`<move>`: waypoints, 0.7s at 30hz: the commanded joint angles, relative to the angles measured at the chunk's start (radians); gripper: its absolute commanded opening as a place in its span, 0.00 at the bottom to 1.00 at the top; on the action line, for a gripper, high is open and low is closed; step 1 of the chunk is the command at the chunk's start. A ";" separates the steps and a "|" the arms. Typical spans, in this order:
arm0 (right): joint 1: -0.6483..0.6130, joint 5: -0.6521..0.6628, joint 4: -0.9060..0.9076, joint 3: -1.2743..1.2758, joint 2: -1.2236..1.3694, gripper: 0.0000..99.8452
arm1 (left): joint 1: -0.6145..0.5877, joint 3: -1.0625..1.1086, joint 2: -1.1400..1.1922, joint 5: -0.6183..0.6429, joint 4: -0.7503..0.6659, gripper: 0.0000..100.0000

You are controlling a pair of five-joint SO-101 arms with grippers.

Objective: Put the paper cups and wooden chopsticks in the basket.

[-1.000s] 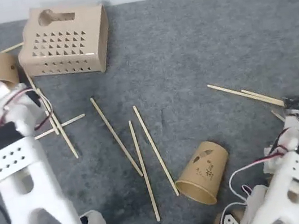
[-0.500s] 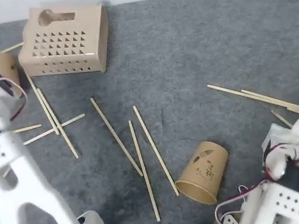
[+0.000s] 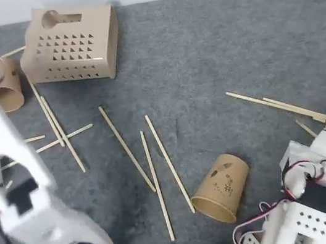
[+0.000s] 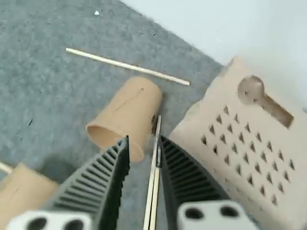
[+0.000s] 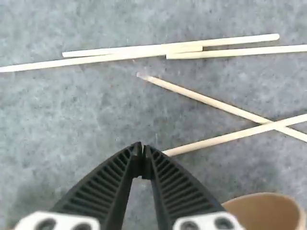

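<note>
Basket (image 3: 71,43) lies tipped over at the far side of the grey carpet (image 3: 215,57), with one paper cup (image 3: 10,85) on its side just beside it. Left gripper (image 4: 144,141) hangs above this cup, jaws a little apart. Right gripper (image 5: 142,146) is closed on nothing, over loose chopsticks (image 5: 144,50). A second cup (image 3: 224,187) lies on its side near the middle

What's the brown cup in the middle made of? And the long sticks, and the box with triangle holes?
The cup looks like matte brown paper, with a thin wall at its open mouth. The sticks look like bare pale wood, thin and straight, no shine. The basket is probably beige plastic: smooth walls, cleanly cut triangle holes; stiff card is possible.
</note>
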 commanded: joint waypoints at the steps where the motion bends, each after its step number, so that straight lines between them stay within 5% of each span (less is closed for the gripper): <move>1: -0.013 -0.011 -0.021 -0.006 -0.012 0.01 | 0.006 -0.271 0.173 0.008 0.003 0.09; 7: -0.013 -0.006 -0.018 -0.005 -0.012 0.01 | 0.058 -0.677 0.568 0.003 -0.012 0.09; 13: -0.013 -0.002 -0.018 0.005 -0.012 0.01 | 0.080 -0.993 0.896 0.008 -0.175 0.09; 21: -0.015 -0.002 -0.027 0.008 -0.012 0.01 | 0.081 -0.918 0.999 0.006 -0.413 0.09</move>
